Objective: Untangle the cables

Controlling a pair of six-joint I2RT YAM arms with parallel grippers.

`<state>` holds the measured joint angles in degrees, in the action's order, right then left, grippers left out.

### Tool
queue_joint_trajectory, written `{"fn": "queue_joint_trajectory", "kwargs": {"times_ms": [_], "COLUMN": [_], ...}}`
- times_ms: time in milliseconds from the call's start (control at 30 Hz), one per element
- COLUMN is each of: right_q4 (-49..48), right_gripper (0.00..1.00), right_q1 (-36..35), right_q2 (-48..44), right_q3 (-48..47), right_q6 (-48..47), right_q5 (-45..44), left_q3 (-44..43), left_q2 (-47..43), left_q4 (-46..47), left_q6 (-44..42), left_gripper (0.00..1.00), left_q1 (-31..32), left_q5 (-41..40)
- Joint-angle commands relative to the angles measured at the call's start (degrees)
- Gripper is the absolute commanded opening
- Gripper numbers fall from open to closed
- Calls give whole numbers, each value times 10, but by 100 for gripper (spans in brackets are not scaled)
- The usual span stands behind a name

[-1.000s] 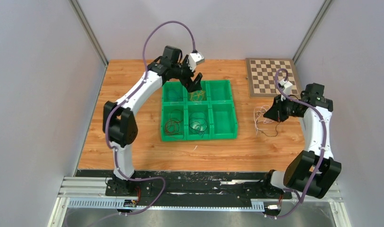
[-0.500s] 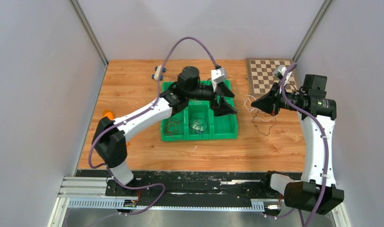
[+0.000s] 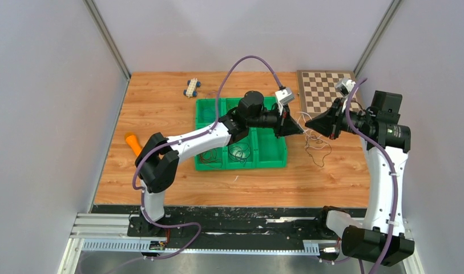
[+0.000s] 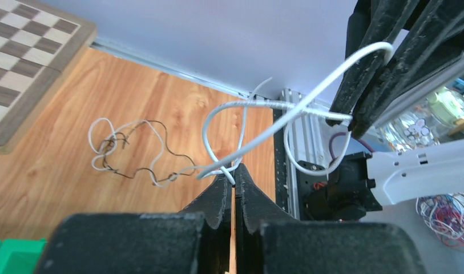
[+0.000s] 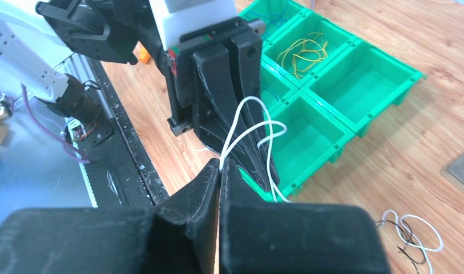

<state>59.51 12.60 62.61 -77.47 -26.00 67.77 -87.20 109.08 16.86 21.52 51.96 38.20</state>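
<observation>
- Currently the left end effector (image 4: 234, 171) and the right end effector (image 5: 220, 165) are both on the same white cable (image 4: 286, 117) at the fingertips, the left clamped fully shut, the right just starting to open.
- Both tips sit nose to nose just off the right edge of the green tray (image 3: 269, 165), raised above the bench (image 3: 275, 185).
- The short white span between them runs roughly along the tray's left-right axis, with a crossed loop in it.
- The tangle (image 3: 318, 145), white plus a dark wire, lies on the bench right of the tray; the white tail trails down to it.
- The tray holds sorted wires: a yellow cable (image 5: 301, 51) in one cell, dark cables (image 3: 209, 153) in the front-left and front-middle cells.
- Judgement: next is the right opening to let go of the cable while the left keeps hold. The right arm is nearer the tangle. The risk is cinching the loop into a knot.
</observation>
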Motion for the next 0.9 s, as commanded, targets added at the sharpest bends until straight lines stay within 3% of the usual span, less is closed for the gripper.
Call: {"fn": "queue_joint_trajectory", "kwargs": {"times_ms": [0,100,167,200,300,500,867], "right_q4": [-19,-19,-19,-19,-40,-194,-223], "right_gripper": [9,33,64,71,75,75,68], "right_q1": [22,53,77,82,85,75,67], "right_q2": [-3,30,58,70,82,96,160], "right_q3": [-5,-1,1,8,67,240,291], "right_q6": [-11,-17,-25,-38,-97,-113,-143], "right_q5": [-16,-40,-66,-89,-175,-279,-282], "left_q3": [-26,-37,-46,-47,-59,-70,-42], "left_q2": [-21,-19,-11,-9,5,36,46], "left_q4": [35,46,48,49,48,52,36], "left_q6": [16,41,69,87,104,147,136], "left_gripper": [0,0,0,0,0,0,0], "left_q1": [-5,-12,-20,-26,-36,-40,-49], "left_q5": [-21,-24,-32,-40,-45,-51,-66]}}
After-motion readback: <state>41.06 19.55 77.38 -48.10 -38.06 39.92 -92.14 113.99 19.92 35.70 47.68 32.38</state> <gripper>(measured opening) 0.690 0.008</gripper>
